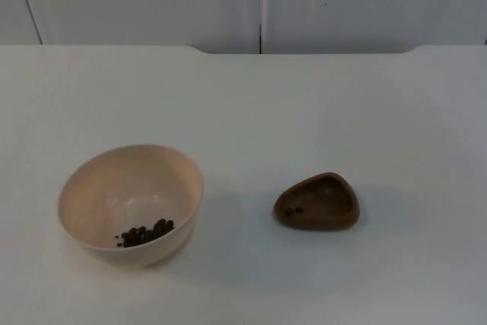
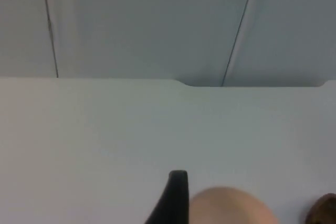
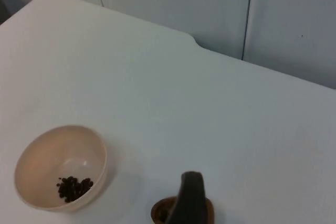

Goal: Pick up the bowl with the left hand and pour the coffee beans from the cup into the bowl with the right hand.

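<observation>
1. The bowl stands on the near left of the table; coffee beans lie against its near inner wall; it rests on the surface, not lifted.
2. The cup, small and brown, sits to the right of the bowl, well apart from it; a few beans show at its left inner edge.
3. The left gripper hangs high above the table, bowl to its right; whether it is released or clenched cannot be told.
4. The right gripper hangs directly over the cup, bowl away to the left; its state cannot be told either.
5. Judgement: beans are already in the bowl, so the pour looks done; each arm is nearest its own object.
</observation>
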You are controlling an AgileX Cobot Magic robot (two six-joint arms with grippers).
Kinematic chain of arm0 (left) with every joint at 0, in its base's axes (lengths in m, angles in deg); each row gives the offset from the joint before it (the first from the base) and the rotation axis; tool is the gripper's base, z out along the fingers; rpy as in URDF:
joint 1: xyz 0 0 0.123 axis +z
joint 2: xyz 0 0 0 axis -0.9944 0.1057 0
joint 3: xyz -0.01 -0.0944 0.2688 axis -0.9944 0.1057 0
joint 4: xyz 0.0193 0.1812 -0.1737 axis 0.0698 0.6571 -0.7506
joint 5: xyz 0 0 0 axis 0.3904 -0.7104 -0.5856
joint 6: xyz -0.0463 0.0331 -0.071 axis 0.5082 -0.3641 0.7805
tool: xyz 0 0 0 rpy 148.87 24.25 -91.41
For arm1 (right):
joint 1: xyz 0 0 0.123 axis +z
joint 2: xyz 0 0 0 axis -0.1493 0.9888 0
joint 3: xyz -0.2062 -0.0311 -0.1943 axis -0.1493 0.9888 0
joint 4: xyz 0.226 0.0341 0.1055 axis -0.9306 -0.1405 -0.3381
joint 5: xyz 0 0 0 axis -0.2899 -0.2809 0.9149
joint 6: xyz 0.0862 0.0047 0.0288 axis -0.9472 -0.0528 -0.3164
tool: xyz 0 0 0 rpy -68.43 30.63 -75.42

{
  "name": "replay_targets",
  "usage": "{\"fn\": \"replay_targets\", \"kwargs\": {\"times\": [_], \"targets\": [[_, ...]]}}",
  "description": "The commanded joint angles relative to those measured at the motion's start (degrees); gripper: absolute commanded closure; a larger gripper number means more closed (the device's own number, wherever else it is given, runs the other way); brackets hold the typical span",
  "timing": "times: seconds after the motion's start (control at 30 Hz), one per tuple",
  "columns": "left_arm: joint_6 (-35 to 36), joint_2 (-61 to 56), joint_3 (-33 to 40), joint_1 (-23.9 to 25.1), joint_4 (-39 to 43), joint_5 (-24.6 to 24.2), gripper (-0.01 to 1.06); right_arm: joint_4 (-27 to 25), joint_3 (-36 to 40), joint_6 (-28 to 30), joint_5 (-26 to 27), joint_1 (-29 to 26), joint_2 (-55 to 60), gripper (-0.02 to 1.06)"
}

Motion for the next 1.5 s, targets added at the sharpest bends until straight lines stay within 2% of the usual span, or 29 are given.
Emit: {"fn": "replay_targets", "kwargs": {"times": [0.0,0.27,0.47,0.7,0.93,1.2,1.47], "targets": [[-1.6,-2.3,0.1,0.1,-0.8,-2.2,0.25,0.0,1.9,1.4,0.1,-0.1,-3.2,0.38],[-8.5,-10.0,0.1,0.1,-5.0,-7.7,0.25,0.2,11.0,2.0,0.4,-0.1,-14.9,0.38],[-10.2,-14.5,0.1,0.1,-5.8,-12.8,0.25,0.2,16.9,2.9,0.6,-0.1,-22.1,0.38],[-14.7,-20.1,0.1,0.1,-6.8,-16.6,0.25,-0.1,21.7,3.4,1.1,-0.1,-29.1,0.38],[-14.7,-25.1,0.4,0.1,-6.9,-21.1,0.25,-0.2,24.4,3.5,0.9,-0.1,-37.4,0.38],[-14.6,-25.1,5.5,0.1,-5.7,-22.5,0.25,-0.2,24.7,5.4,0.1,-0.1,-42.1,0.38],[-14.0,-25.1,11.6,0.1,-4.9,-20.8,0.25,-0.2,24.7,5.4,-5.6,-0.1,-44.9,0.38]]}}
